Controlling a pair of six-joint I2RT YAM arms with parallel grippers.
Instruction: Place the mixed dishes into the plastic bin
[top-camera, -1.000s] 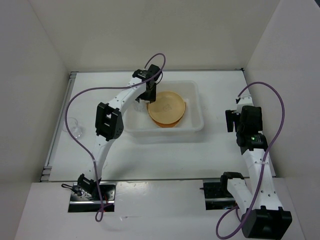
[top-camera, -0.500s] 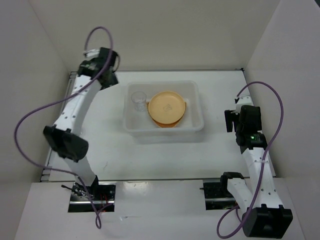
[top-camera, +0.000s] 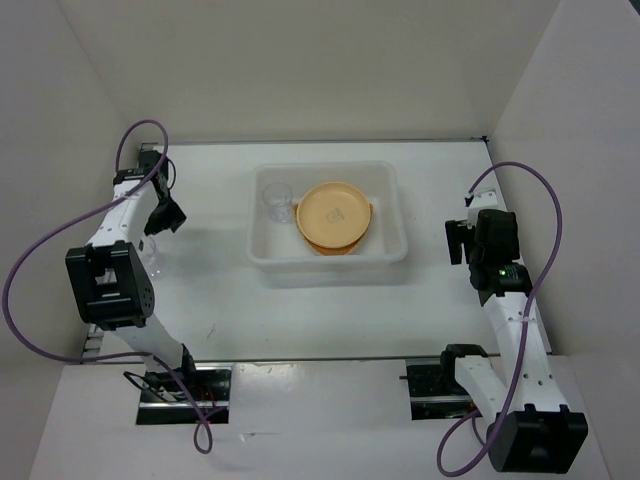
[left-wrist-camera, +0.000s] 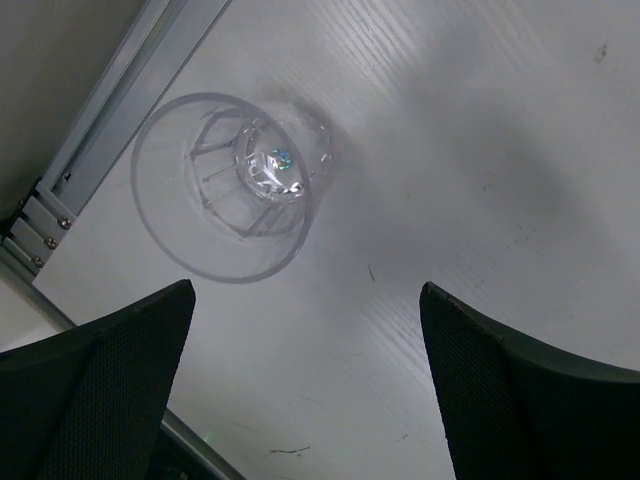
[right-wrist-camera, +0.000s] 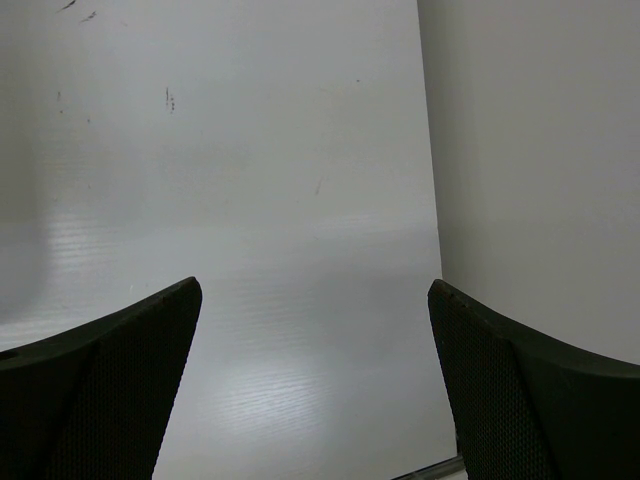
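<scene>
The translucent white plastic bin (top-camera: 392, 250) stands mid-table. In it lie stacked yellow-orange plates (top-camera: 334, 215) and, to their left, a small clear cup (top-camera: 277, 200). I cannot pick out the fan-shaped dish in the stack. A second clear cup (top-camera: 151, 257) stands upright on the table at the far left; it also shows in the left wrist view (left-wrist-camera: 235, 185). My left gripper (top-camera: 163, 220) (left-wrist-camera: 305, 385) is open and empty above the table, with that cup just ahead of its fingers. My right gripper (top-camera: 462, 241) (right-wrist-camera: 315, 385) is open and empty over bare table right of the bin.
A metal rail (left-wrist-camera: 120, 110) runs along the table's left edge right beside the second cup. White walls enclose the table on the left, back and right; the right wall (right-wrist-camera: 540, 170) is close to my right gripper.
My left arm has left the bin, where a clear cup now stands, and swung out to the far left, over the second cup. The right arm has barely moved.
</scene>
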